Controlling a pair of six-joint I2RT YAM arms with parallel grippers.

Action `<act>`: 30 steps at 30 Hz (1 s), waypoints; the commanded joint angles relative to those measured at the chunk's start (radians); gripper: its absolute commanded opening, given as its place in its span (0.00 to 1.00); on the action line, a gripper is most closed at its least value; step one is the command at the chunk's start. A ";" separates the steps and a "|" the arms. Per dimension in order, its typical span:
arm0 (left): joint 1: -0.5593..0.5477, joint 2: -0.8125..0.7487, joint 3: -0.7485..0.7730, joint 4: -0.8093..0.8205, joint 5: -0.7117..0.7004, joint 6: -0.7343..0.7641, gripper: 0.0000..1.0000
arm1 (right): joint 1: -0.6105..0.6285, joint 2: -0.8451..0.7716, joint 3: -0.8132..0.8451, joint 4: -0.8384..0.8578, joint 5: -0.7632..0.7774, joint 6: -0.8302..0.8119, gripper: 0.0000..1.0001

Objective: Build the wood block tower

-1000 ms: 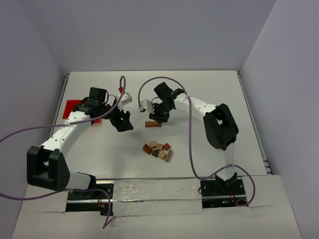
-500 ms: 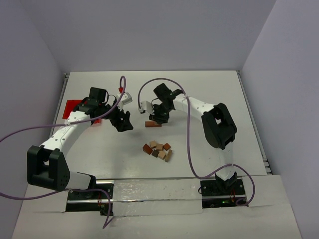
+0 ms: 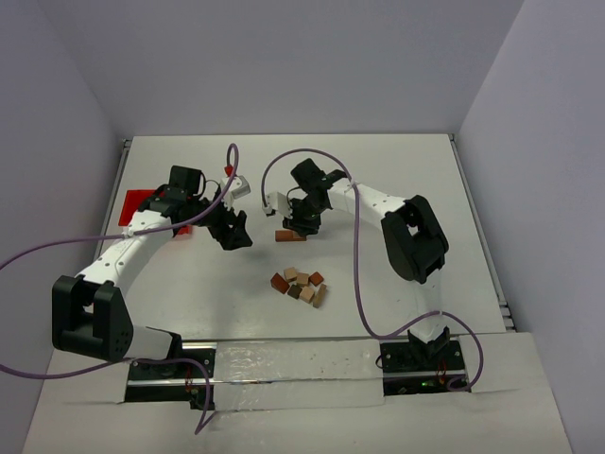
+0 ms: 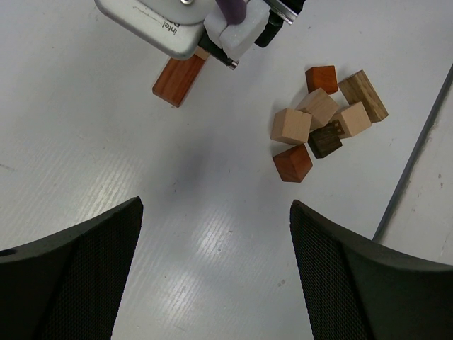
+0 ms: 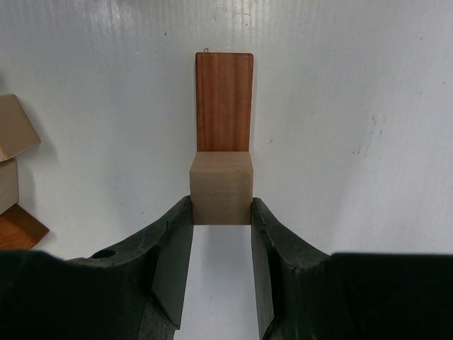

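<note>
A reddish-brown flat bar (image 5: 224,101) lies on the white table; it also shows in the top view (image 3: 288,236) and the left wrist view (image 4: 178,79). My right gripper (image 5: 221,212) is shut on a tan cube (image 5: 220,187) and holds it at the near end of the bar. In the top view the right gripper (image 3: 302,227) is right at the bar. A loose cluster of wood blocks (image 3: 300,285) lies nearer the arms, also in the left wrist view (image 4: 324,125). My left gripper (image 3: 233,234) is open and empty, left of the bar.
A red plastic bin (image 3: 142,210) sits at the left, partly under the left arm. The table's side edges run along the walls at left and right. A purple cable loops over each arm.
</note>
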 commanded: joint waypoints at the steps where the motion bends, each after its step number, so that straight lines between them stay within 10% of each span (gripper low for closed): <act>1: 0.007 -0.002 0.027 0.013 0.031 -0.001 0.90 | -0.003 0.017 0.019 0.022 -0.011 -0.017 0.28; 30: 0.009 0.006 0.035 0.009 0.032 -0.002 0.91 | -0.002 0.024 0.002 0.036 0.009 -0.014 0.50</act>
